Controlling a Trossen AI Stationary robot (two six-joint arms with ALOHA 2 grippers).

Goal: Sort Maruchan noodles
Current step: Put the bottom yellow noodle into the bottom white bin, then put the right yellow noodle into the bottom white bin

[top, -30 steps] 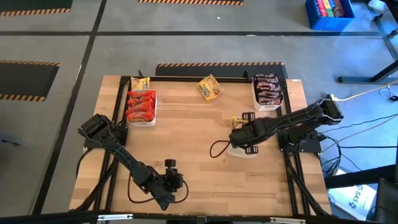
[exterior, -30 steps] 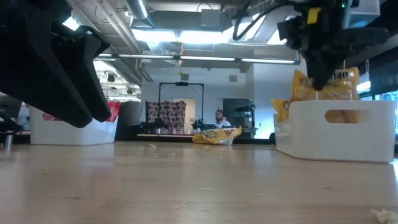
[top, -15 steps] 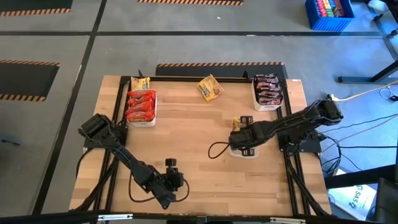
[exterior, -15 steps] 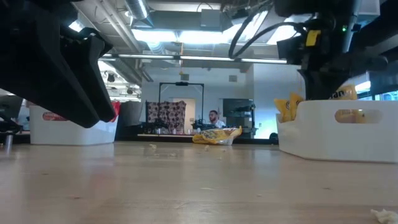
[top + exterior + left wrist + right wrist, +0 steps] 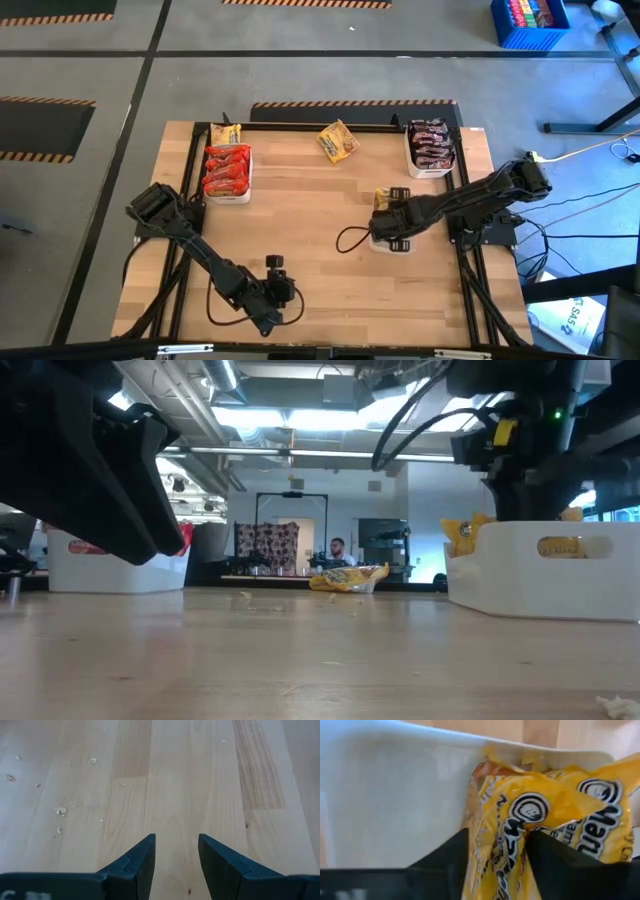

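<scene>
The right gripper (image 5: 496, 852) is seen lowered into a white tray (image 5: 392, 243) on the right side of the bench (image 5: 300, 240), its two dark fingers (image 5: 445, 855) parted, with a yellow noodle packet (image 5: 540, 825) lying between and beyond them against the tray's white wall; whether the fingers press on the packet cannot be told. The right arm is stretched low from its base at the bench's right edge, reaching leftward and bent down over the tray. In the low view, yellow packets are seen poking above the tray's rim.

The left gripper (image 5: 176, 851) is held just above bare wood near the front of the bench, its fingers apart and nothing between them; its arm is folded low from the left edge.

Red-orange packets (image 5: 226, 170) are stacked in a white tray at the far left, with one yellow packet (image 5: 226, 133) lying just behind that tray. Dark packets (image 5: 431, 145) fill a tray at the far right. A further yellow packet (image 5: 338, 141) lies loose on the bench between those two trays.
</scene>
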